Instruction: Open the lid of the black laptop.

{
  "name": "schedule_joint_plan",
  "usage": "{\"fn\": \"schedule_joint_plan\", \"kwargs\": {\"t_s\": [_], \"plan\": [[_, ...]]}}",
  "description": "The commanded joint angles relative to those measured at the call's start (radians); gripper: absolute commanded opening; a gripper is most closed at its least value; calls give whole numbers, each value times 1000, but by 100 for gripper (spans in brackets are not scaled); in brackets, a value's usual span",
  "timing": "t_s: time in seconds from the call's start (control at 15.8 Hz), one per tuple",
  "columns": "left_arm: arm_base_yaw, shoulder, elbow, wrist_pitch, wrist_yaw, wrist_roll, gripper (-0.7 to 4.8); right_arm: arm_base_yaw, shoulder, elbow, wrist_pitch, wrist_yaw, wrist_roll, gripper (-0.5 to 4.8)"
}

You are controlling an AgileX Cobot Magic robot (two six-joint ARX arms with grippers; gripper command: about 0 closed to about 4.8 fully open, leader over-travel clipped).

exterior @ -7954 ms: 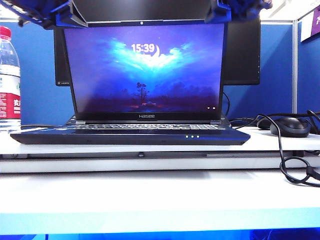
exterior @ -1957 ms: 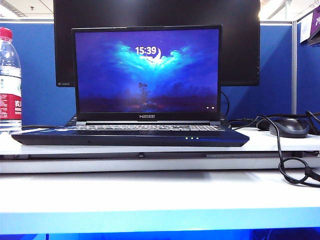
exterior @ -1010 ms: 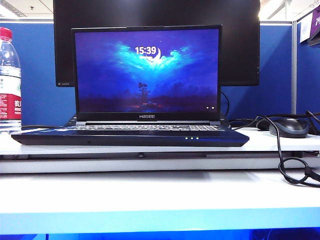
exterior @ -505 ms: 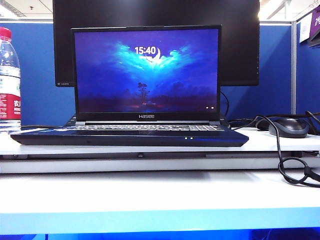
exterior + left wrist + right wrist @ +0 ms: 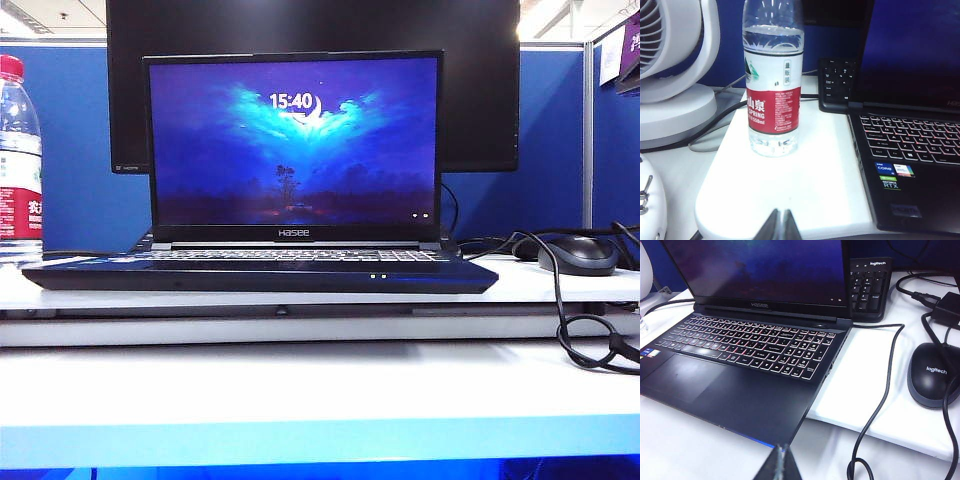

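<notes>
The black laptop [image 5: 260, 272] sits on a white stand with its lid [image 5: 293, 145] raised upright, the screen lit with a blue picture and 15:40. The backlit keyboard shows in the right wrist view, on the laptop [image 5: 740, 365] under the lid [image 5: 760, 270]. In the left wrist view one corner of the laptop [image 5: 910, 165] and the lid [image 5: 915, 50] appear. My left gripper [image 5: 781, 215] is shut and empty, off the laptop's left front corner. My right gripper [image 5: 781, 450] is shut and empty, just off the right front corner. Neither gripper shows in the exterior view.
A water bottle [image 5: 773, 75] stands on the white stand [image 5: 790, 190] left of the laptop, a white fan [image 5: 675, 70] beyond it. A black mouse [image 5: 934, 374] and cables [image 5: 875, 405] lie to the right. A separate keyboard [image 5: 867, 287] and a dark monitor [image 5: 480, 90] are behind.
Eight seconds ago both grippers were up at the lid's top corners with the lid more upright; they have since left the exterior view. The lid now leans further back, and the clock reads 15:40.
</notes>
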Motion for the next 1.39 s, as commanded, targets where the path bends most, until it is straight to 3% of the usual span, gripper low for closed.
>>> {"fn": "schedule_joint_plan", "kwargs": {"t_s": [0.06, 0.44, 0.57, 0.69, 0.82, 0.88, 0.95, 1.39], "plan": [[0, -2, 0, 13, 2, 1, 22, 0, 0, 3, 16, -3, 0, -1], [0, -2, 0, 13, 2, 1, 22, 0, 0, 3, 10, -3, -18, -1], [0, -2, 0, 13, 2, 1, 22, -33, -60, 3, -51, 6, -159, -1], [1, -2, 0, 10, 3, 1, 22, -163, -157, -25, -42, 61, -255, -1], [0, -2, 0, 9, 2, 1, 22, -354, -245, -81, 13, 158, -269, -1], [1, -2, 0, 7, 2, 1, 22, -466, -288, -121, 35, 157, -264, -1], [2, -2, 0, 6, 4, 1, 22, -515, -304, -146, 53, 153, -255, -1], [5, -2, 0, 5, 3, 1, 22, -537, -310, -286, 174, 15, -151, -1]]}}
